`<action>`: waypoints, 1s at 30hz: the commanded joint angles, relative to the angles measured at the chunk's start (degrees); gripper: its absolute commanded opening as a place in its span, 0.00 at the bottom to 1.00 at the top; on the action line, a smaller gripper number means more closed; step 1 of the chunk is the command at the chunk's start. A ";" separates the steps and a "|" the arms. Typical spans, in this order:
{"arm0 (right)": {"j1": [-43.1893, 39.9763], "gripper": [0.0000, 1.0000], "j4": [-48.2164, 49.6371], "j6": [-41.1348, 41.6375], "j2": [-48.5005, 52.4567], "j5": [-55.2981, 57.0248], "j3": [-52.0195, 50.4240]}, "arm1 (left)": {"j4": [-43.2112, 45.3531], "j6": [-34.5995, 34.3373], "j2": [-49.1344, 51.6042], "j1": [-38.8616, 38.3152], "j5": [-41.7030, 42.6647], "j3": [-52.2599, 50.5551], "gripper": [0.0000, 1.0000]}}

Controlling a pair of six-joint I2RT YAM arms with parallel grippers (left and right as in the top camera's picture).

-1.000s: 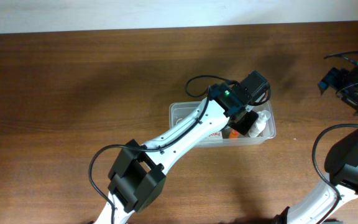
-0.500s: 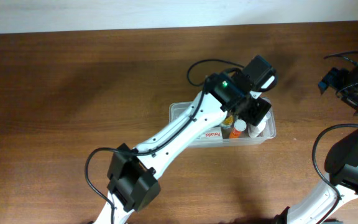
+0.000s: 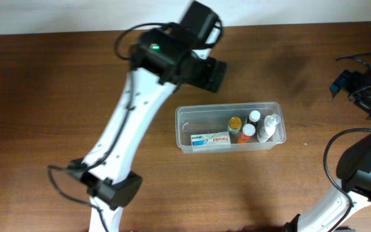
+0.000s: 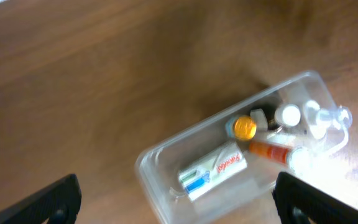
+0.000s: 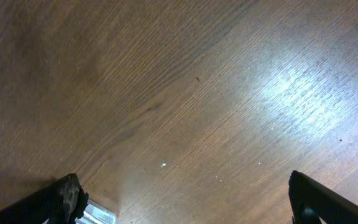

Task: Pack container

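The clear plastic container (image 3: 201, 121) lies right of the table's middle. Inside it are a white-and-blue box (image 3: 210, 139), a yellow-capped bottle (image 3: 235, 122), an orange bottle with a white cap (image 3: 246, 134), a white-capped bottle (image 3: 255, 117) and a white pump bottle with a clear cap. My left gripper (image 3: 216, 75) hangs high behind the container's left end, open and empty. In the left wrist view the container (image 4: 143, 163) and its box (image 4: 213, 171) show below the gripper (image 4: 179, 208), between the wide-apart fingers. My right gripper (image 5: 191, 205) is open over bare wood.
The right arm (image 3: 366, 80) sits at the table's far right edge, with cables and a blue part beside it. A pale wall runs along the back edge of the wooden table (image 3: 57, 96). A small whitish object (image 5: 98, 214) shows by the right gripper's left finger.
My left gripper opened, rose out of the container and swung back to the left. The bottles at the container's right end are now uncovered. The right arm has not moved.
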 commanded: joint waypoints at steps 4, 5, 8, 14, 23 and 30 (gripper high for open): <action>0.02 0.98 0.02 0.52 -0.22 0.28 0.02 | -6.38 0.28 -8.92 2.93 -0.24 1.44 0.99; 0.02 0.98 0.00 0.52 -0.22 0.28 0.02 | -7.15 0.28 -9.49 2.93 -0.22 1.44 0.99; 0.02 0.98 0.00 0.52 -0.22 0.28 0.02 | -8.68 0.28 -10.54 2.84 1.01 1.36 0.99; 0.02 0.98 0.02 0.52 -0.22 0.28 0.02 | -8.68 0.31 -10.71 2.80 1.05 1.18 0.99; 0.02 0.98 0.00 0.52 -0.22 0.28 0.02 | -8.68 4.76 -10.64 2.71 1.05 0.70 0.99; 0.02 0.98 0.00 0.52 -0.22 0.28 0.02 | -7.82 8.59 -10.62 2.69 -1.68 -9.09 0.99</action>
